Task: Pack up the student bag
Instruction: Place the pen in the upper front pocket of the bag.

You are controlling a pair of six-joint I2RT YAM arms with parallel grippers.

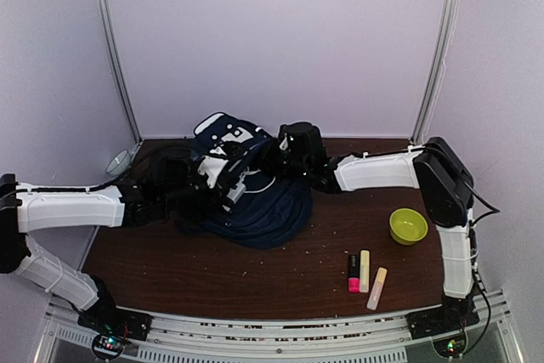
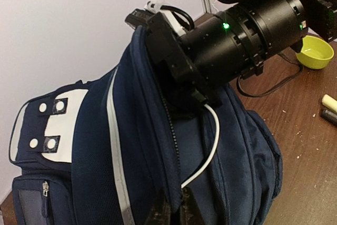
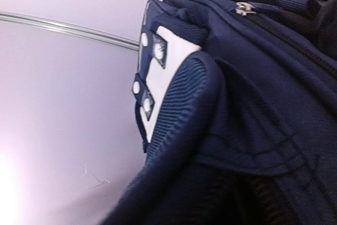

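Note:
The student bag (image 1: pixel 255 197), navy with white trim and a white patch, lies in the middle of the table. My left gripper (image 1: pixel 223 183) reaches in from the left. In the left wrist view its dark fingertips (image 2: pixel 158 213) are pinched on the zipper edge of the bag (image 2: pixel 131 146) beside a white cord (image 2: pixel 210 151). My right gripper (image 1: pixel 279 157) comes from the right and opens beside the bag's upper flap; it also shows in the left wrist view (image 2: pixel 160 40). In the right wrist view the bag (image 3: pixel 253 77) fills the right side of the frame and hides the fingers.
A green bowl (image 1: pixel 408 225) stands at the right. A pink-and-black marker (image 1: pixel 354 272) and two pale yellow highlighters (image 1: pixel 365 270) (image 1: pixel 376 288) lie near the front right. A small grey cup-like object (image 1: pixel 119 161) sits at the back left by the wall.

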